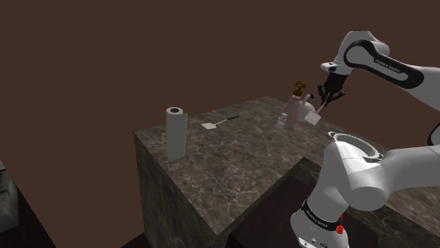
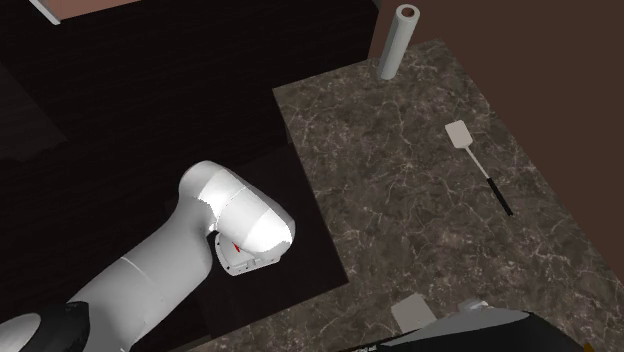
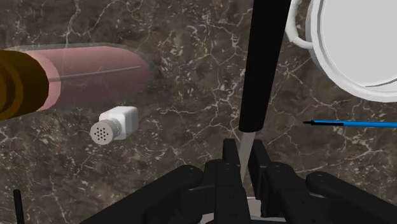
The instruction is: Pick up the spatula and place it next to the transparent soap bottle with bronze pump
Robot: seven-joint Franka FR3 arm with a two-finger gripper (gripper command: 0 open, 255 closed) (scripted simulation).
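Observation:
My gripper [image 3: 245,160] is shut on a spatula, clasping its thin grey neck just below the black handle [image 3: 261,63]. In the shoulder view the gripper [image 1: 326,98] hangs over the far right of the dark marble counter [image 1: 233,162], and the held spatula's white blade [image 1: 312,120] sits low by the counter, just right of the soap bottle. The soap bottle [image 1: 298,103] is clear with pink liquid and a bronze pump [image 3: 19,83]. A second spatula [image 1: 218,123] [image 2: 475,158] lies flat on the counter, apart from the gripper.
A paper towel roll [image 1: 176,132] [image 2: 395,40] stands near the counter's left corner. A small white shaker [image 3: 114,124] stands beside the bottle. A white cup [image 3: 356,44] and a thin blue stick [image 3: 350,123] sit close to the held handle. The counter drops off at its front edge.

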